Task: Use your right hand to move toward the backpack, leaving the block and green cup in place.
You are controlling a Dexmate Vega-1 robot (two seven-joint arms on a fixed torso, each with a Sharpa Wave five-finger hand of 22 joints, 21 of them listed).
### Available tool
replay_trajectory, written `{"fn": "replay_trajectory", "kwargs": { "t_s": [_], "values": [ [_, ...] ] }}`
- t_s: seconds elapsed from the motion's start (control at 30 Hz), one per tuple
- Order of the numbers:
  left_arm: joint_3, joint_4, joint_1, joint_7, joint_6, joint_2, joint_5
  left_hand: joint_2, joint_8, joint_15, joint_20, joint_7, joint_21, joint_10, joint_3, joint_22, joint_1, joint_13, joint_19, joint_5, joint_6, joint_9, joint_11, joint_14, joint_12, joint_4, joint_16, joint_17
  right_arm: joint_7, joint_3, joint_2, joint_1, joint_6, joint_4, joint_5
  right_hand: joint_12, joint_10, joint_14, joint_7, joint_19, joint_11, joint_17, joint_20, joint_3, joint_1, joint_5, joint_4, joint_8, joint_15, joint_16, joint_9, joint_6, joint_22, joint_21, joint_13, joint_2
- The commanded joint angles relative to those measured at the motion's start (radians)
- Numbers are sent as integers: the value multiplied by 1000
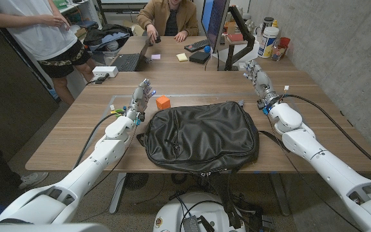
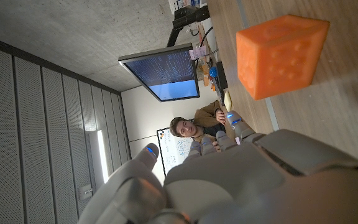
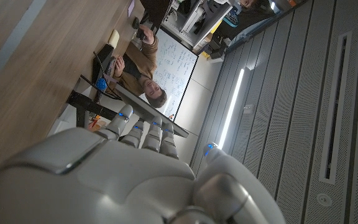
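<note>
A black backpack (image 1: 201,135) lies flat on the wooden table (image 1: 76,132), near the front edge at the middle. Just behind its left corner sits an orange block (image 1: 163,102), which the left wrist view shows close ahead as the same block (image 2: 281,55). My left hand (image 1: 140,96) stands beside the block with its fingers apart, holding nothing; it is the left hand (image 2: 229,180) in its wrist view. My right hand (image 1: 257,77) is raised over the table's far right, behind and to the right of the backpack, fingers extended and empty. In its own wrist view the right hand (image 3: 135,180) holds nothing.
A second table behind carries a monitor (image 1: 214,22), a laptop (image 1: 129,61), sticky notes (image 1: 181,57) and bottles (image 1: 269,38). One person (image 1: 169,16) sits there and another (image 1: 40,29) stands at the back left. A grey wall (image 1: 346,51) runs along the right.
</note>
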Motion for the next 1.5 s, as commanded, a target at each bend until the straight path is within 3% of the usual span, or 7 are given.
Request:
{"fn": "replay_trajectory", "kwargs": {
  "t_s": [0.03, 1.5],
  "values": [
    [-4, 4, -2, -4, -4, -2, -6, 87, 5, -45, -56, -2, -4, -25, 8, 2, -10, 4, 4, 4, -75, 5, 1, -45, 8, 2, 5, 3, -6, -5, -10, 4, 6, -19, -28, 8, 10, 4, 1, 6, 4, 1, -121, 10, 12, 6, 2, 7, -63, -1, 4, 7, 3, -2, 5, 87],
    [-10, -17, 11, 3, 1, 12, -7, 86, 4, -46, -54, -2, -13, -24, 11, 2, -13, 4, 8, 3, -73, 5, 3, -45, 7, 2, 4, 3, -42, -10, -44, -8, 43, -88, -137, 10, 30, 9, -1, 11, 2, 0, -120, 15, 15, 6, 0, 6, -65, -3, 4, 16, 3, -16, 5, 85]
  ]
}}
